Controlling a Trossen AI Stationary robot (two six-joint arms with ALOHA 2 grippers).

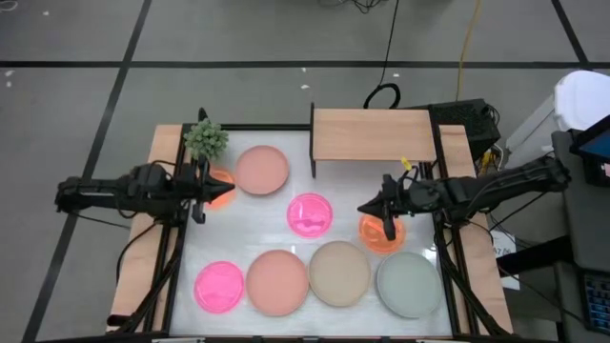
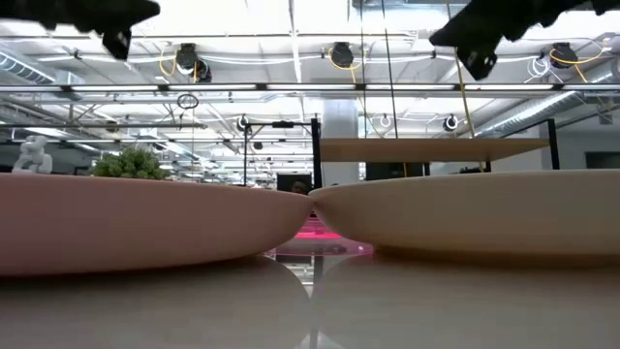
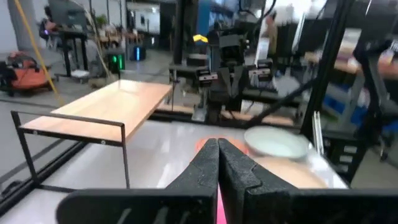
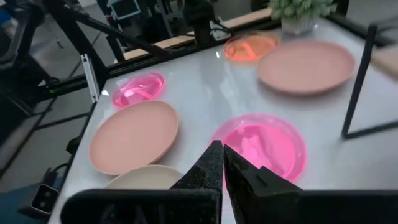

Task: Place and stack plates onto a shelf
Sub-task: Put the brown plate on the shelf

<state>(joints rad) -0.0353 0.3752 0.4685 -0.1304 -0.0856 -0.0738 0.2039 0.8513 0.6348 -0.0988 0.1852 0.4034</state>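
A white label with writing can be seen at the right side in the high view.

In the high view, the left gripper (image 1: 200, 196) is seen shut and empty, held over the left part of the tabletop (image 1: 276, 238), above an orange translucent plate (image 1: 221, 181) that lies just beside the potted plant (image 1: 206, 140) at the far left corner. A salmon-pink plate (image 1: 262, 170) lies next to it towards the far edge. The right gripper (image 1: 386, 219) is likewise shut and empty, above a second orange plate (image 1: 374, 232) on the right side. A neon pink plate (image 1: 310, 213) lies at the middle. Along the near edge four plates are lined up: a neon pink one (image 1: 219, 286), a salmon-pink one (image 1: 277, 282), a beige one (image 1: 339, 272) and a pale grey-green one (image 1: 408, 283). The shelf (image 1: 372, 134) stands at the far edge, right of centre, with nothing on its wood top.

In the low view, the rims of the near salmon-pink plate (image 2: 136, 225) and the beige plate (image 2: 475, 215) fill the foreground, almost touching; the shelf (image 2: 436, 148) is seen behind, and both grippers hang high above.

In the left wrist view, the fingers (image 3: 205, 168) are pressed together; the shelf (image 3: 106, 106) and the grey-green plate (image 3: 277, 142) are seen beyond.

In the right wrist view, the fingers (image 4: 239, 174) are closed with nothing between them, above the middle neon pink plate (image 4: 261, 143).
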